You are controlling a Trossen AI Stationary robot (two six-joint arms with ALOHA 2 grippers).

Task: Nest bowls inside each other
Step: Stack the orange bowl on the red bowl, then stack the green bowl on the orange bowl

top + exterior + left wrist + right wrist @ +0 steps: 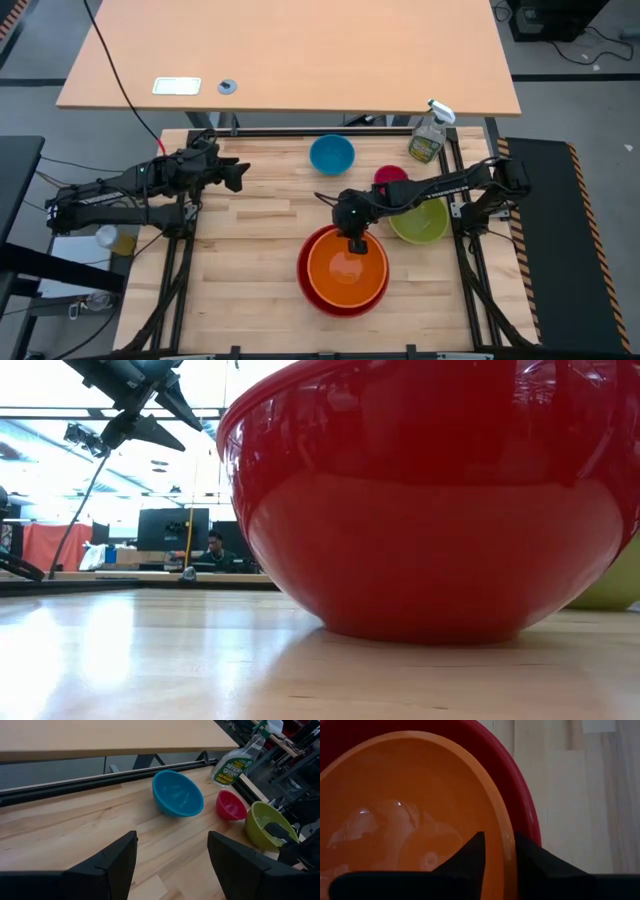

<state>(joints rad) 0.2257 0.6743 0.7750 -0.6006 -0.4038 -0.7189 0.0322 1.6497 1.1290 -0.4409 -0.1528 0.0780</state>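
Note:
The orange bowl [345, 268] sits nested inside the large red bowl [308, 285] near the table's front middle. My right gripper [499, 845] slants down over the orange bowl's far rim, open a little. One finger stands inside that rim and one outside it, over the red bowl's wall [530, 820]. The lime green bowl [420, 222], the small pink bowl [391, 177] and the blue bowl [332, 154] each rest upright on the table farther back. My left gripper [240, 175] hovers open and empty above the table's far left. My right gripper straddles the orange bowl's far rim [506, 845] from above, slanting down. A gap shows between the inner finger [475, 850] and the rim. I cannot tell whether the outer finger [525, 855] touches it. The bowl rests in the red bowl.
A clear spray bottle [430, 135] stands at the far right corner behind the pink bowl. Bare wood lies left of the red bowl and under my left gripper. In the low view the red bowl [430, 510] fills most of the picture.

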